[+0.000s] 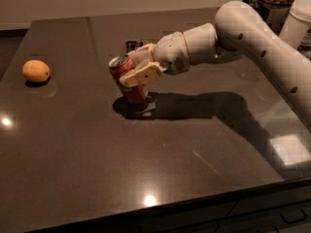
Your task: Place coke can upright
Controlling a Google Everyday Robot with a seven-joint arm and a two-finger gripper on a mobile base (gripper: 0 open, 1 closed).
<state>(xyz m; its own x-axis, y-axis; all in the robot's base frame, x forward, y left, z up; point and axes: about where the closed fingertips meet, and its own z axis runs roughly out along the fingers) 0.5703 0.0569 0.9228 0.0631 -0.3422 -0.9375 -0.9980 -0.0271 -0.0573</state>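
coke can point(127, 84) is pinched in the jaws of the gripper point(135, 73), leaning slightly, bottom right down by the table point(97, 169); orange point(36, 71) sits well apart from it.

No readable text, even on the coke can point(132, 92) clamped in the jaws.

I saw the dark glossy tabletop point(194, 178) bearing a round orange fruit point(36, 71) at left and a small dark object point(133, 45) farther back, with my gripper point(128, 70) clamped on the tilted red metal coke can point(134, 92) over its middle.
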